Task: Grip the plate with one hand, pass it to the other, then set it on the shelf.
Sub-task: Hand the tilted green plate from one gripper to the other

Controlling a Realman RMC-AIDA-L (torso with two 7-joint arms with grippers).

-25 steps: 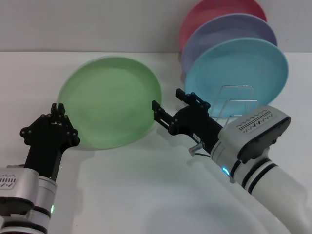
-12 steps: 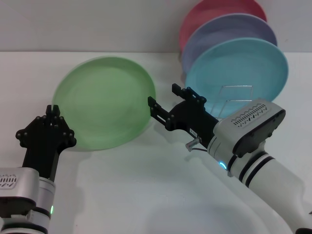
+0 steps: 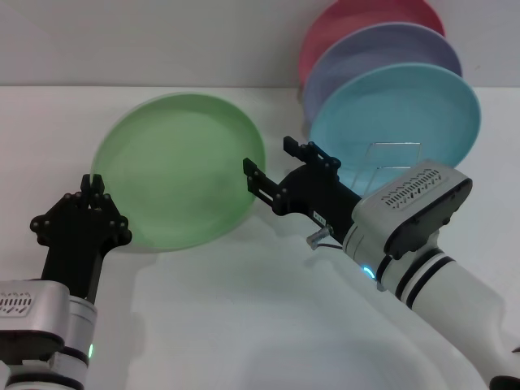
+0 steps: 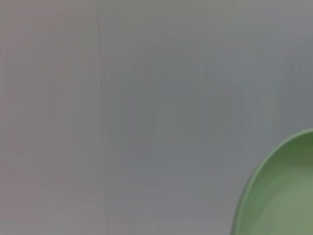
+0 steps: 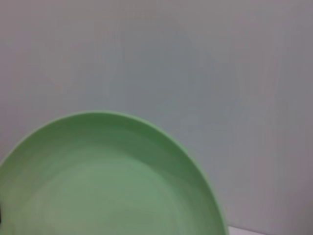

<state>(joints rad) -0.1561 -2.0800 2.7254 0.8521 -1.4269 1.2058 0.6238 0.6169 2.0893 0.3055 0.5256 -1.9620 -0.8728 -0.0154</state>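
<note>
The light green plate (image 3: pixel 179 171) is held up off the table, tilted, its face toward me. My left gripper (image 3: pixel 91 185) is shut on its lower left rim. My right gripper (image 3: pixel 269 157) is open at the plate's right rim, one finger overlapping the edge; I cannot tell whether it touches. The silver wire shelf (image 3: pixel 396 166) stands behind the right arm, at the right. Only an edge of the plate (image 4: pixel 283 196) shows in the left wrist view. The plate (image 5: pixel 107 181) fills the lower part of the right wrist view.
A turquoise plate (image 3: pixel 406 122), a lavender plate (image 3: pixel 382 53) and a pink plate (image 3: pixel 357 16) stand upright in the shelf at the back right. The white table (image 3: pixel 244 317) spreads below the arms, with a pale wall behind.
My right gripper has moved left and slightly up, closing in on the plate's right rim. The plate and left gripper shifted a little left, then back.
</note>
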